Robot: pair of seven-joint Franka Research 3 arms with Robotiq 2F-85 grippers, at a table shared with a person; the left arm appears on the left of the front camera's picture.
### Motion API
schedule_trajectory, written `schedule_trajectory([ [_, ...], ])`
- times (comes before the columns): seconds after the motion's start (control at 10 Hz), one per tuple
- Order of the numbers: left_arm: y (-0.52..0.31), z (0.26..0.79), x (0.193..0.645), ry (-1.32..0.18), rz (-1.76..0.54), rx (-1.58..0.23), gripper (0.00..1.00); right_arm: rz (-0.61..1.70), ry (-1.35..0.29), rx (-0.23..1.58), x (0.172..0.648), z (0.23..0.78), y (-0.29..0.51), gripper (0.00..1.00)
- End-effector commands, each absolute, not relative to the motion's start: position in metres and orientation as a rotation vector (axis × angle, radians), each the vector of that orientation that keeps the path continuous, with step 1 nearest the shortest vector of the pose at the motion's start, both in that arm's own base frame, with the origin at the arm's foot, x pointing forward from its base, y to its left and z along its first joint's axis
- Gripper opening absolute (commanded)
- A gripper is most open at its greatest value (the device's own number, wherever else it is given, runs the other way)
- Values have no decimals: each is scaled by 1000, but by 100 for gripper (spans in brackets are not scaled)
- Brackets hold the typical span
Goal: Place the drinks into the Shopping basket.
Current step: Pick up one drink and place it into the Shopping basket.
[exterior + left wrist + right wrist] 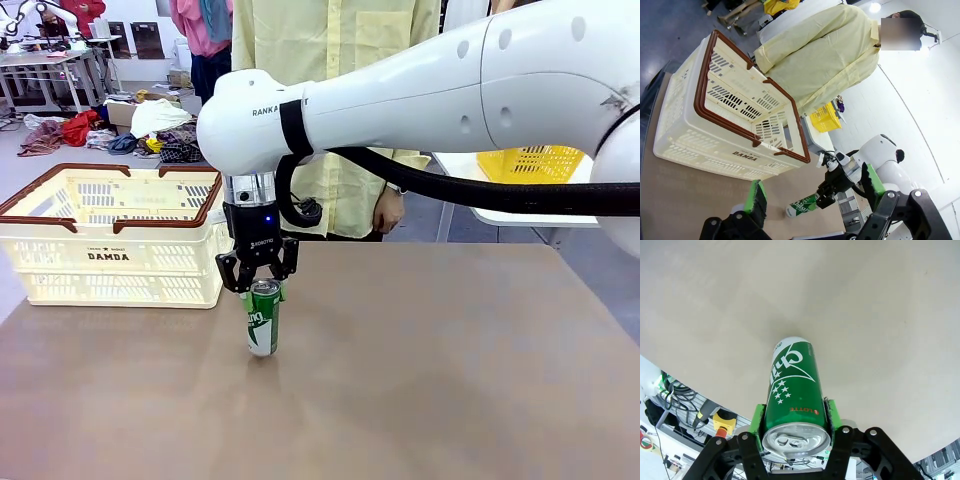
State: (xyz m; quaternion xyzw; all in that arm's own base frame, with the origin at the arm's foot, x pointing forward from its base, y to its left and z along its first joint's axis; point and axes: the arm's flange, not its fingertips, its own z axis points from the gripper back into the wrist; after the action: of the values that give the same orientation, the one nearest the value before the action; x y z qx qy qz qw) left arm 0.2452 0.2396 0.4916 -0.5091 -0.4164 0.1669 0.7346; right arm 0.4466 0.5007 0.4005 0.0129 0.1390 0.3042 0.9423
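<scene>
R hand (pixel 258 282) on green can (pixel 263 325), basket (pixel 120 272) nr.

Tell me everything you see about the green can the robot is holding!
The green can is slim, shiny metal, dark green with white letters and stars, and has a silver top with a pull tab. It stands nearly upright, leaning a little, on or just above the brown table, near the cream basket. The right gripper is shut on it, its green pads pressing both sides near the top.
</scene>
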Motion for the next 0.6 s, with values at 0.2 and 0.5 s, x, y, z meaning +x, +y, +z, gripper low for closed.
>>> schedule_trajectory([
  [0.2, 240, 492, 246, -937, 351, -1125, 100, 618, 260, -14, 448, 408, 507, 100],
  [0.5, 240, 492, 246, -937, 351, -1125, 100, 602, 206, 23, 446, 431, 491, 100],
])
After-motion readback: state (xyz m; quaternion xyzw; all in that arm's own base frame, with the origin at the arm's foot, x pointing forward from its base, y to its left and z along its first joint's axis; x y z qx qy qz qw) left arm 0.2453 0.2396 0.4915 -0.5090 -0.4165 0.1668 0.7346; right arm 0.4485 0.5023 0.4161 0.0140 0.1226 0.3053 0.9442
